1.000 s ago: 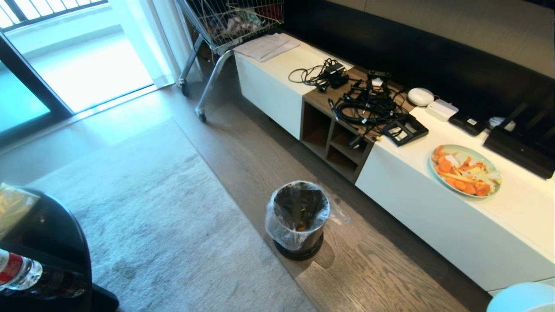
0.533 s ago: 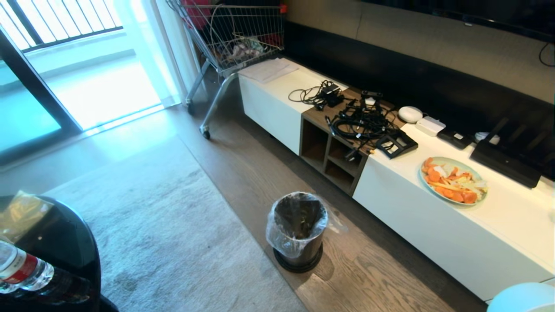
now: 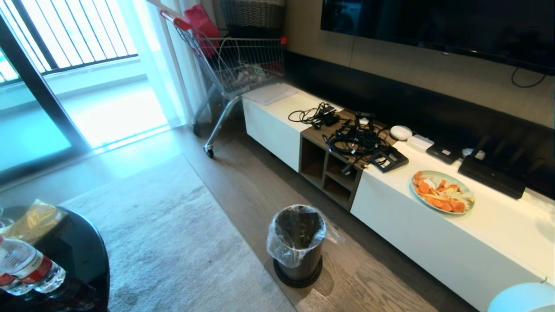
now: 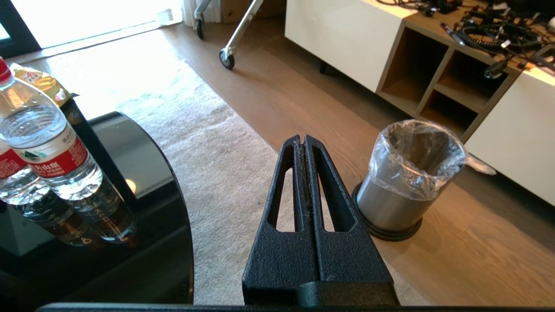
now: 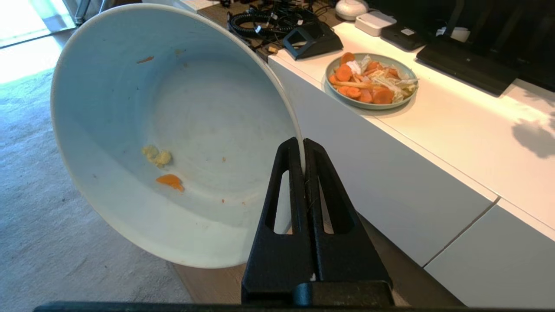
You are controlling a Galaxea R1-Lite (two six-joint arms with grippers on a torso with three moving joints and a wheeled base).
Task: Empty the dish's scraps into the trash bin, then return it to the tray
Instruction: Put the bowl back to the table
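From the head camera I get only a pale sliver of the bowl, cut off at the bottom right corner, and neither arm. The tray is out of sight in all three views. My right gripper is clenched on the bowl's rim, holding it tipped on its side next to the white cabinet; a few scraps, one orange bit and a pale lump, cling inside. My left gripper is pressed shut on nothing, hanging above the rug between the black table and the bin. The bin stands on the wood floor beside the cabinet, its liner bagged over the rim; I can't make out what lies inside. Against a second ago the whole head picture has slid down: more wall and the screen now show, so the camera has tilted up. The bin and the plate haven't shifted.
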